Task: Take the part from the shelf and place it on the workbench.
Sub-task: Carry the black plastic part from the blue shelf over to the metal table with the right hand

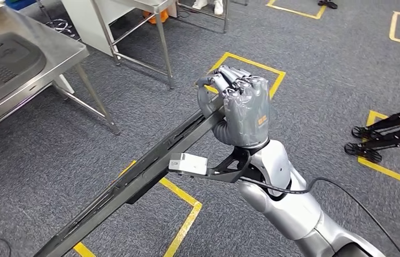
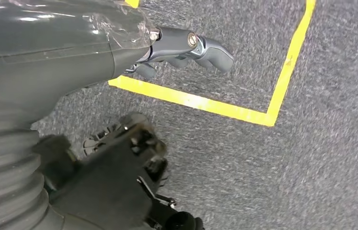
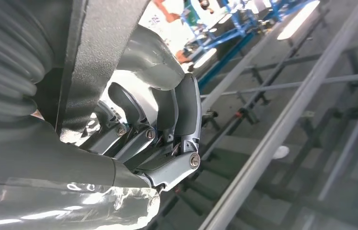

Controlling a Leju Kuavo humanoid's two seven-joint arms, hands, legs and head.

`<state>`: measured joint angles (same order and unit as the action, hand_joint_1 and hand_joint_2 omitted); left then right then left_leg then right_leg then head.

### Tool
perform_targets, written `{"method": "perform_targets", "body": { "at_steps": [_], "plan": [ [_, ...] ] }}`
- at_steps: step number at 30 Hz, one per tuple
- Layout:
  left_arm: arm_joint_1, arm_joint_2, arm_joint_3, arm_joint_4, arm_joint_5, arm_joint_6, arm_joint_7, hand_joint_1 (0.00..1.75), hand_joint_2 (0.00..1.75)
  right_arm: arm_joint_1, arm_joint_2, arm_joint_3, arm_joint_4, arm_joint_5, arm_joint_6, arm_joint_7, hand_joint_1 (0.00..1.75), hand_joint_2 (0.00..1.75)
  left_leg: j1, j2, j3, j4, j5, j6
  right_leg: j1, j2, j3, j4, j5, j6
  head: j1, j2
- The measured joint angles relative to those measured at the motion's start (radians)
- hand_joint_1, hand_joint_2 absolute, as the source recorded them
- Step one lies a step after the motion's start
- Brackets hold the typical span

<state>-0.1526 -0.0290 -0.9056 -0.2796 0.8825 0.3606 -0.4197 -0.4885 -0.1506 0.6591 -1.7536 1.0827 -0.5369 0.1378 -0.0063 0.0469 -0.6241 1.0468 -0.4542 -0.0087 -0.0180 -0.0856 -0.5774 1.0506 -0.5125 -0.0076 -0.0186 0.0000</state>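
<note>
Grey carpet (image 1: 37, 176) marked with yellow tape squares (image 1: 187, 214) covers the floor beneath us. Nearest in the head view, our silver right arm (image 1: 294, 209) rises from the lower edge, with a white camera unit (image 1: 188, 164) on a black bracket at the wrist. Our right hand (image 1: 243, 107) grips the part (image 1: 133, 179), a long dark metal rail that slopes from the lower left of the head view up to the hand; the fingers (image 1: 229, 77) are wrapped over its upper end and the thumb sits against its side. The right wrist view confirms this hold, with the dark fingers (image 3: 177, 115) curled round the flat dark bar (image 3: 95, 52). The part hangs in the air above the carpet, resting on no surface. Our left hand (image 2: 186, 45) hangs over the carpet in the left wrist view, holding nothing, its fingers (image 2: 215, 52) open and only slightly curled. Farther off, at upper left, a steel tabletop (image 1: 63, 48) carries a dark moulded tray (image 1: 5, 61). Beyond it stand further steel table legs (image 1: 163, 43). At far right, the black legs of another machine (image 1: 385, 134) rest on yellow tape.
</note>
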Motion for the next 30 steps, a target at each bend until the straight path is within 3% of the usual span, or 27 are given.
{"method": "perform_targets", "body": {
  "at_steps": [1,3,5,7,8,9,10,12,14,16,18,20,22,24,25,26,27,29,30],
  "plan": [
    [0.000,0.000,0.000,0.000,0.000,0.000,0.001,0.00,1.75,-0.002,0.001,0.001,0.008,-0.003,-0.004,-0.002,1.75,1.75,-0.005,0.003,0.001,-0.007,-0.004,0.004,0.001,-0.008,0.003,-0.002,-0.002,0.004,0.000,0.000],
    [0.001,0.000,0.000,0.000,0.001,0.000,0.002,0.00,1.75,-0.006,0.003,0.002,0.023,-0.007,-0.007,-0.004,1.75,1.75,-0.005,-0.016,0.005,-0.018,0.000,0.013,-0.001,-0.017,0.012,-0.005,-0.007,0.015,0.001,0.000],
    [0.000,0.000,0.000,0.000,0.003,0.001,0.003,0.00,1.75,-0.012,0.005,0.004,0.034,-0.011,-0.008,-0.006,1.75,1.75,0.001,-0.033,0.017,-0.033,0.005,0.024,-0.004,0.016,0.004,0.028,-0.033,0.023,0.002,0.000],
    [-0.004,0.000,0.000,0.000,0.005,0.001,0.003,0.00,1.75,-0.016,0.005,0.005,0.046,-0.015,-0.010,-0.006,1.75,1.75,0.004,-0.050,0.023,-0.040,0.007,0.033,-0.005,0.063,-0.049,0.134,-0.085,0.026,0.007,0.000],
    [-0.006,0.000,0.000,0.000,0.006,0.001,0.003,0.00,1.75,-0.016,0.005,0.005,0.052,-0.018,-0.010,-0.006,1.75,1.75,0.004,-0.059,0.023,-0.040,0.007,0.037,-0.005,0.075,-0.084,0.197,-0.107,0.028,0.009,0.000],
    [-0.005,0.000,0.000,0.000,0.006,0.002,0.003,0.00,1.75,-0.016,0.005,0.005,0.058,-0.020,-0.010,-0.005,1.75,1.75,0.004,-0.070,0.023,-0.039,0.006,0.037,-0.005,0.079,-0.111,0.240,-0.115,0.029,0.011,0.000],
    [-0.005,0.000,0.000,0.000,0.006,0.002,0.003,0.00,1.75,-0.015,0.005,0.006,0.064,-0.022,-0.011,-0.005,1.75,1.75,0.005,-0.082,0.024,-0.037,0.005,0.037,-0.005,0.081,-0.122,0.251,-0.103,0.030,0.013,0.000],
    [-0.004,0.000,0.000,0.000,0.006,0.002,0.004,0.00,1.75,-0.017,0.004,0.007,0.072,-0.023,-0.011,-0.005,1.75,1.75,0.007,-0.106,0.025,-0.031,0.001,0.032,-0.008,0.089,-0.095,0.166,-0.032,0.031,0.015,0.000],
    [-0.005,-0.001,0.000,0.000,0.006,0.002,0.004,0.00,1.75,-0.021,0.004,0.007,0.077,-0.023,-0.011,-0.005,1.75,1.75,0.008,-0.128,0.020,-0.019,-0.007,0.022,-0.012,0.121,-0.048,0.051,0.019,0.030,0.017,0.000],
    [-0.005,-0.001,0.000,0.000,0.006,0.003,0.004,0.00,1.75,-0.023,0.005,0.008,0.082,-0.024,-0.012,-0.005,1.75,1.75,0.010,-0.144,0.011,-0.011,-0.010,0.011,-0.011,0.141,-0.032,0.010,0.023,0.026,0.017,0.000],
    [-0.002,0.000,0.000,0.000,0.007,0.004,0.005,0.00,1.75,-0.026,0.006,0.008,0.086,-0.024,-0.012,-0.005,1.75,1.75,0.014,-0.154,0.008,-0.012,-0.010,-0.001,-0.008,0.127,-0.029,0.003,0.025,0.016,0.016,0.000],
    [-0.001,0.000,0.000,-0.001,0.007,0.005,0.004,0.00,1.75,-0.031,0.008,0.009,0.089,-0.024,-0.014,-0.005,1.75,1.75,0.012,-0.127,-0.002,0.016,-0.028,-0.013,-0.011,0.108,-0.022,-0.005,0.027,0.005,0.009,0.000],
    [-0.004,0.000,0.000,-0.001,0.008,0.006,0.003,0.00,1.75,-0.034,0.010,0.009,0.090,-0.025,-0.016,-0.002,1.75,1.75,0.012,-0.081,-0.047,0.115,-0.077,-0.024,-0.011,0.086,-0.015,-0.009,0.025,-0.004,-0.001,0.000],
    [-0.003,0.000,0.000,-0.001,0.008,0.007,0.003,0.00,1.75,-0.035,0.010,0.009,0.092,-0.027,-0.017,0.003,1.75,1.75,0.017,-0.062,-0.106,0.228,-0.115,-0.031,-0.009,0.063,-0.009,-0.009,0.019,-0.009,-0.004,0.000],
    [-0.001,0.000,0.000,-0.001,0.008,0.007,0.003,0.00,1.75,-0.035,0.010,0.010,0.093,-0.028,-0.017,0.006,1.75,1.75,0.019,-0.059,-0.118,0.248,-0.112,-0.032,-0.008,0.052,-0.006,-0.009,0.016,-0.010,-0.004,0.000],
    [0.000,0.000,0.000,-0.001,0.008,0.007,0.003,0.00,1.75,-0.035,0.010,0.010,0.094,-0.029,-0.017,0.009,1.75,1.75,0.019,-0.056,-0.112,0.230,-0.092,-0.031,-0.008,0.042,-0.002,-0.009,0.012,-0.009,-0.004,0.000],
    [0.001,0.000,0.000,-0.001,0.009,0.007,0.003,0.00,1.75,-0.035,0.010,0.010,0.095,-0.029,-0.017,0.011,1.75,1.75,0.019,-0.050,-0.088,0.177,-0.058,-0.028,-0.008,0.033,0.003,-0.009,0.009,-0.007,-0.004,0.000],
    [0.000,0.000,0.001,-0.001,0.009,0.006,0.002,0.00,1.75,-0.035,0.010,0.010,0.095,-0.031,-0.018,0.013,1.75,1.75,0.011,-0.017,-0.030,0.048,-0.003,-0.016,-0.006,0.015,0.012,-0.010,0.000,-0.002,-0.004,0.000],
    [-0.001,0.000,0.001,-0.001,0.008,0.006,0.000,0.00,1.75,-0.035,0.011,0.010,0.096,-0.031,-0.019,0.014,1.75,1.75,0.005,-0.003,-0.011,0.007,0.010,-0.009,-0.004,0.008,0.016,-0.010,-0.003,0.002,-0.003,0.000]
  ]
}}
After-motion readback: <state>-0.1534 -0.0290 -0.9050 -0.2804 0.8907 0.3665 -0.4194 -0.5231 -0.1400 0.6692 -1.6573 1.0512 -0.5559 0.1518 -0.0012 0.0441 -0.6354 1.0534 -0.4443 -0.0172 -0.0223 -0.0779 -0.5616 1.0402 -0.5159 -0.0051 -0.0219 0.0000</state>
